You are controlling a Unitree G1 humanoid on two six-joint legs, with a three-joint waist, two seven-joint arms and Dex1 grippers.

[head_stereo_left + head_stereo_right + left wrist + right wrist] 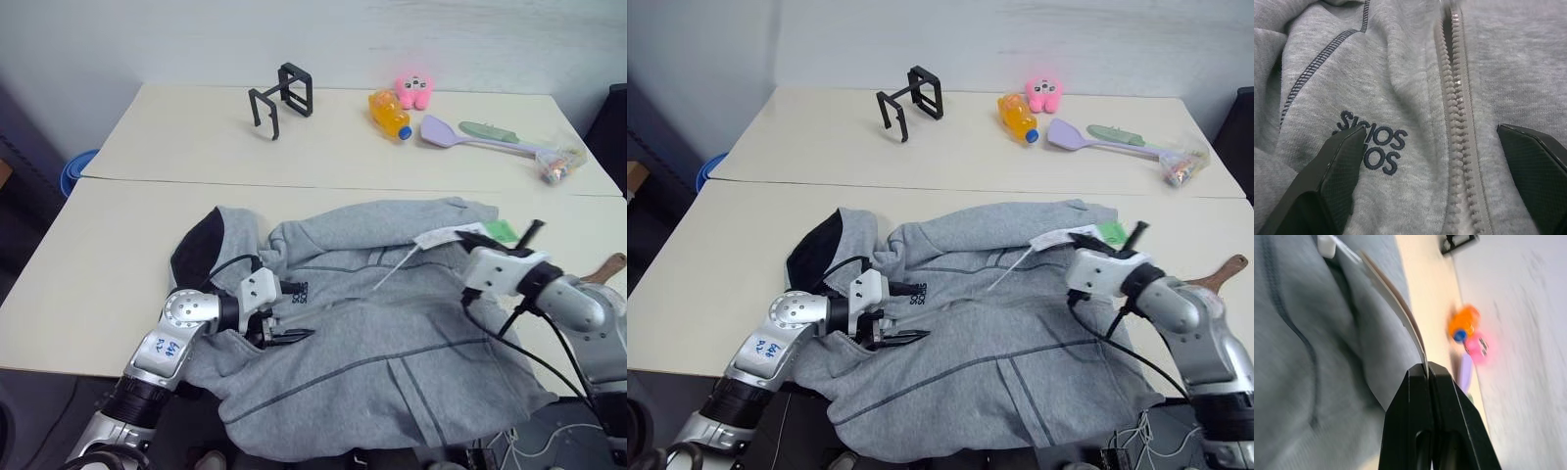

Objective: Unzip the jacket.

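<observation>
The jacket [392, 333] lies across the table's [88, 264] near edge. Left end effector [290, 336] gapes over the zipper [1457, 122]; right end effector [1427, 369] pinches the hang tag [1396, 308]. Pulling could tear the tag without unzipping.

The jacket [1400, 73] chest logo [1371, 144] appears to read "SICIOS".

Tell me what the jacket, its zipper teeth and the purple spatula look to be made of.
Jacket: soft knit fleece, matte; fuzzy grey surface with dark stitched seams.
Zipper teeth: probably moulded plastic, pale grey, slightly glossy chunky links; metal seems unlikely.
Purple spatula: likely silicone or plastic, smooth and evenly coloured; too small to tell which.
</observation>
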